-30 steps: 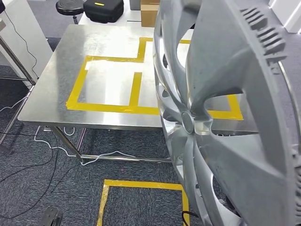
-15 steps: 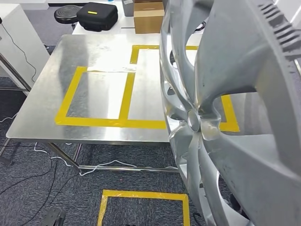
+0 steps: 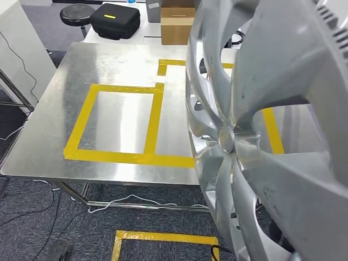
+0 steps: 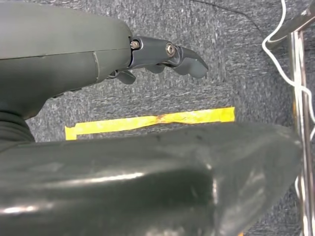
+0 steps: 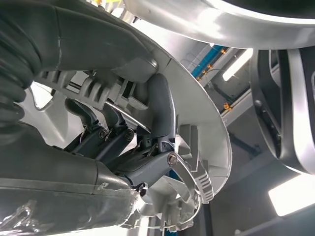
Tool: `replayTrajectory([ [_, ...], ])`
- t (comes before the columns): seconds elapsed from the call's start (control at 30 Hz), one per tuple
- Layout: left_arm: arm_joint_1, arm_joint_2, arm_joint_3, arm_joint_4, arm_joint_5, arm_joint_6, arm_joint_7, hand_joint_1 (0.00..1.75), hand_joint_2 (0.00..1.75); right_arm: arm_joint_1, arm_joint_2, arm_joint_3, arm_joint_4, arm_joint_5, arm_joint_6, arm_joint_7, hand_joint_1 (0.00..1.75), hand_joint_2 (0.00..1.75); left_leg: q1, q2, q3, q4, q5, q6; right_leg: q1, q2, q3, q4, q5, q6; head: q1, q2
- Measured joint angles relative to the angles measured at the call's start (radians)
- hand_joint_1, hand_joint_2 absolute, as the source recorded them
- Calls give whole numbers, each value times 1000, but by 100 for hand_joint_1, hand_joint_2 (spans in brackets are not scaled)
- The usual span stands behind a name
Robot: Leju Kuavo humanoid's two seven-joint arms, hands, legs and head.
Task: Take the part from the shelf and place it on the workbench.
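Note:
A large silver hubcap [image 3: 262, 136] with curved spokes stands on edge close to my head camera and covers the right half of that view. In the right wrist view my right hand [image 5: 148, 147] grips it, with dark fingers [image 5: 161, 108] hooked over the ribbed rim of the hubcap [image 5: 200, 113]. The metal workbench [image 3: 53, 125] lies ahead and to the left, marked with yellow tape boxes [image 3: 119, 157]. My left hand [image 4: 93, 64] hangs over grey carpet, its fingers [image 4: 174, 54] held out and apart from the thumb [image 4: 185, 182], with nothing in it.
Beyond the bench stand a black case [image 3: 115, 20], a cardboard box [image 3: 177, 24] and a black stool [image 3: 77, 13]. White cables [image 3: 123, 202] trail under the bench. A yellow tape square [image 3: 164, 237] marks the carpet in front of it.
The whole picture has shifted, so my camera has moved; the bench now sits a little lower and nearer. The hubcap keeps its place at the right.

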Motion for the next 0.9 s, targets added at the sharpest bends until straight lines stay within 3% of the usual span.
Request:
replayTrajectory([
  [0.03, 0, 0, 0, 0, 0, 0, 0, 0, 0, 3, 0, -1, 0, 1, -2, 0, 175, 175, 0, -1, 12, 0, -9, -1, -1, 0, -13, -10, 1, 1, 0, 0],
  [0.07, 0, 0, 0, 0, 0, 0, 0, 0, 0, 6, 0, -3, 0, 4, -7, 1, 175, 175, 0, -2, 26, 0, -18, -2, -2, 0, -11, -51, 26, 0, 0, 0],
  [0.17, 1, 0, 0, 0, -1, 1, 1, 0, 0, 21, 0, -19, 0, 24, -42, 2, 175, 175, -1, -6, 61, 1, -46, -13, -1, -2, 27, -225, 179, -9, 1, 0],
  [0.2, 1, 0, 0, 0, 0, 2, 1, 0, 0, 30, 0, -27, 0, 34, -61, 4, 175, 175, -1, -7, 66, 1, -52, -18, 1, -3, 34, -252, 211, -15, 0, 0],
  [0.23, 2, 0, 1, 0, 2, 2, 1, 0, 0, 40, 0, -38, 0, 47, -86, 10, 175, 175, -1, -8, 69, 2, -54, -23, 4, -3, 36, -259, 221, -22, 0, 0],
  [0.3, 2, -2, 2, 0, 3, 3, 1, 0, 0, 53, -4, -70, 4, 79, -149, 37, 175, 175, 0, -8, 68, 8, -56, -32, 4, -2, 44, -264, 224, -34, -1, 0],
  [0.37, 0, -3, 1, 0, 2, 2, -1, 0, 0, 53, -16, -122, 19, 98, -190, 63, 175, 175, 0, -7, 42, 57, -75, -39, 0, -3, 55, -273, 222, -42, -4, 0],
  [0.47, 0, 0, 1, 0, 3, 0, -4, 0, 0, 51, -49, -223, 67, 145, -204, 96, 175, 175, -1, -6, -60, 228, -152, -46, -1, -4, 62, -278, 216, -51, -8, 0],
  [0.5, 2, 0, 1, 0, 3, -1, -5, 0, 0, 50, -65, -258, 90, 177, -210, 115, 175, 175, -1, -6, -88, 267, -162, -46, -1, -4, 63, -278, 214, -52, -9, 0],
  [0.53, 3, 0, 1, 0, 2, -2, -7, 0, 0, 50, -86, -293, 120, 211, -215, 133, 175, 175, -1, -6, -102, 274, -152, -46, -1, -4, 65, -278, 213, -52, -9, 0],
  [0.57, 3, 0, 1, 0, 1, -2, -9, 0, 0, 48, -107, -324, 156, 243, -215, 147, 175, 175, -1, -6, -97, 247, -123, -45, -2, -4, 67, -278, 212, -51, -10, 0],
  [0.63, 1, 2, 1, 0, -3, -4, -11, 0, 0, 35, -153, -373, 234, 310, -211, 172, 175, 175, 0, -5, -50, 121, -43, -42, -2, -3, 71, -277, 209, -45, -10, 0],
  [0.67, -1, 3, 0, 0, -6, -5, -11, 0, 0, 23, -178, -389, 275, 346, -210, 187, 175, 175, -1, -4, -28, 62, -21, -38, -1, -2, 71, -276, 208, -40, -11, 0],
  [0.73, -4, 3, -2, 0, -12, -6, -11, 0, 0, -6, -231, -405, 356, 413, -212, 219, 175, 175, -3, -4, -9, 2, -5, -29, 1, -1, 66, -276, 209, -28, -12, 0],
  [0.83, -6, 5, -7, 0, -21, -8, -11, 0, 0, -49, -318, -404, 495, 488, -213, 265, 175, 175, -2, -6, -7, -4, 7, -11, -2, -2, 61, -272, 202, -8, -10, 0],
  [0.9, -8, 6, -10, 0, -25, -8, -11, 0, 0, -75, -379, -397, 592, 508, -208, 279, 175, 175, 1, -7, -6, -7, 9, -2, -4, -3, 26, -199, 159, 5, -5, 0],
])
